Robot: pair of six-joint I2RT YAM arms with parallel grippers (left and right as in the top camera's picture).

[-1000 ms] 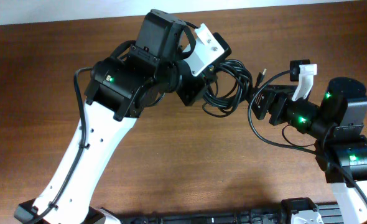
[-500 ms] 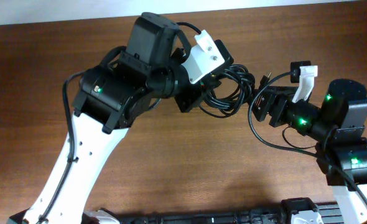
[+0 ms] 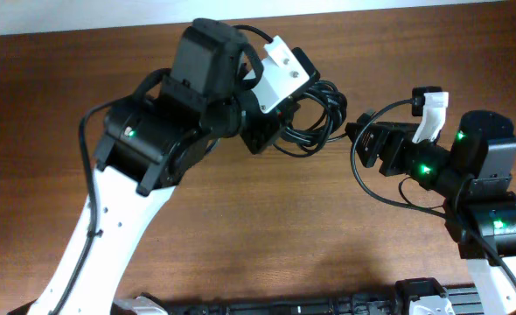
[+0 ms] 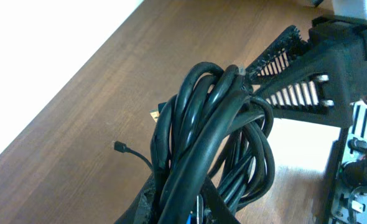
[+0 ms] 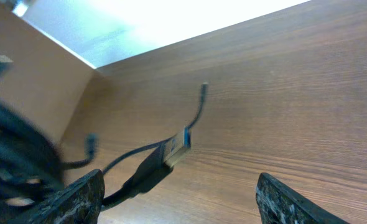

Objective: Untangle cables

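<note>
Overhead view: the left gripper (image 3: pixel 286 112) holds the cables (image 3: pixel 315 122) in a bunched coil, jaws clamped on the loops, with most of the bundle hanging just past its fingertips toward the right arm. Facing it, the right gripper (image 3: pixel 363 140) stands with its jaws apart and nothing between them, its tips just beside the outer edge of the coil. From the left wrist, the thick black loops (image 4: pixel 214 137) rise out of the closed fingers and one thin plug end (image 4: pixel 119 146) trails off to the side over the wooden table (image 4: pixel 78 130). From the right wrist, a plug with a bluish tip (image 5: pixel 178 144) hangs ahead of and between the open fingers (image 5: pixel 78 193), while a second thin lead (image 5: pixel 202 93) dangles beyond it; the coil blurs at the left edge. The step in hand appears to be picking one free end out of the bundle. Doing it well likely means the right gripper closing on the nearest plug alone, not on a neighbouring loop, then drawing it straight away from the left gripper's firm hold, slowly enough that a snag shows before the knot tightens.
</note>
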